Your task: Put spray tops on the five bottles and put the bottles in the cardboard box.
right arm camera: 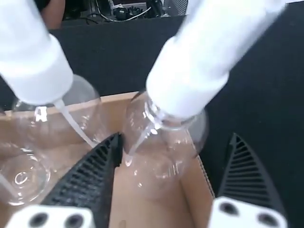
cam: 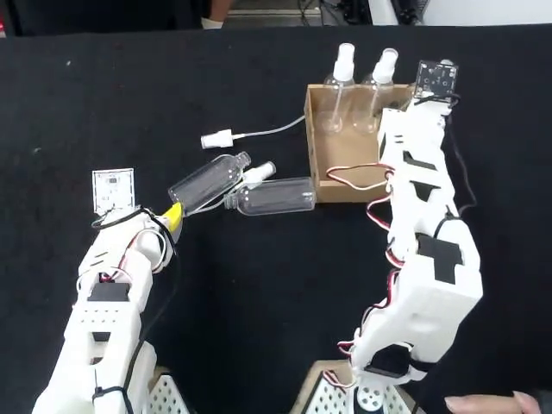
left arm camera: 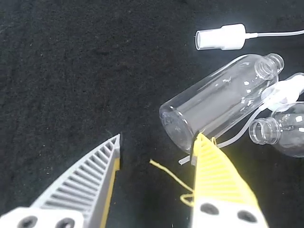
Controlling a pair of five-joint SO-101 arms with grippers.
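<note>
The cardboard box (cam: 312,159) stands at the back right, and three clear bottles with white spray tops (cam: 343,82) (cam: 381,82) stand upright at its far end. My right gripper (cam: 390,116) (right arm camera: 175,137) is open over the box (right arm camera: 156,204), its black jaws on either side of one capped bottle (right arm camera: 164,142); the other two capped bottles stand to its left. Two uncapped bottles (cam: 207,179) (cam: 272,197) lie on the table. My left gripper (cam: 170,216) (left arm camera: 157,137) is open just short of the base of the nearer lying bottle (left arm camera: 218,102).
A loose spray top (cam: 217,138) (left arm camera: 221,38) with its long tube lies left of the box. A second spray top (cam: 259,172) (left arm camera: 287,88) rests between the necks of the lying bottles, beside the other bottle's mouth (left arm camera: 266,130). A black cloth (cam: 285,293) covers the table.
</note>
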